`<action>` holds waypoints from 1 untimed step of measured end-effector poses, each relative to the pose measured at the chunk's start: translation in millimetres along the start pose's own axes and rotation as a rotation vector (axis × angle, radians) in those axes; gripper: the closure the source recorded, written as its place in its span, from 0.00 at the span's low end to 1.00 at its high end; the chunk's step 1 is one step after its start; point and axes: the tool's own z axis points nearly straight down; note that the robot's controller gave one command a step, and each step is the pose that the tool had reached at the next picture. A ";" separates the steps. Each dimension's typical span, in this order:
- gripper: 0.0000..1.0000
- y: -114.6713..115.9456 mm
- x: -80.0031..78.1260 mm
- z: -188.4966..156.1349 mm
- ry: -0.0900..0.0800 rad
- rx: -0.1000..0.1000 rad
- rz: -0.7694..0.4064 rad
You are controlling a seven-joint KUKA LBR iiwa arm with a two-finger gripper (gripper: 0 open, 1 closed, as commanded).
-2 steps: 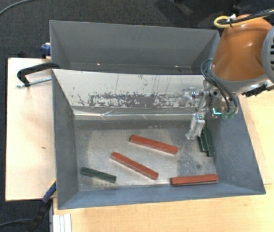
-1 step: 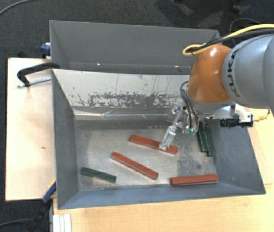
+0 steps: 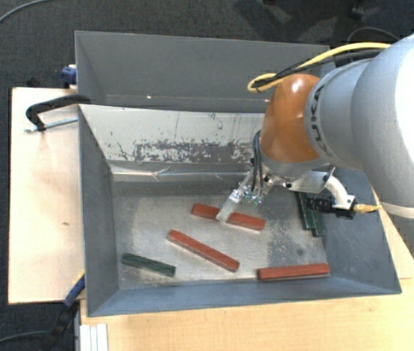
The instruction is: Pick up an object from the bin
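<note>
In the camera view, the grey metal bin (image 3: 97,218) is taking up the middle of the frame, and the silver arm with the orange cover (image 3: 287,123) is reaching into it from the right side.

The pincer (image 3: 235,206) is hanging low over the bin floor, a little right of the frame centre, and it is pointing down and to the left. I cannot tell whether the pincer is spread or pressed together.

Its tip is over the middle of a long red-brown flat bar. The left end of this bar (image 3: 204,211) is showing just beside it. The right end of this bar (image 3: 248,222) is showing just beside it on the lower right. I cannot tell whether the tip is touching the bar.

Below this bar, a long red-brown flat bar (image 3: 202,250) is lying diagonally on the floor. Another red-brown flat bar (image 3: 293,272) is resting near the front wall, in the lower right of the bin. A dark green flat bar (image 3: 148,265) is lying in the lower left, well apart from the pincer. A dark green narrow piece (image 3: 311,216) is lying near the right wall, partly under the arm.
</note>
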 end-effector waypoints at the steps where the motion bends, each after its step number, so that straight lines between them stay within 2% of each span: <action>1: 0.00 42.6 68.5 -0.2 0.001 -0.003 0.012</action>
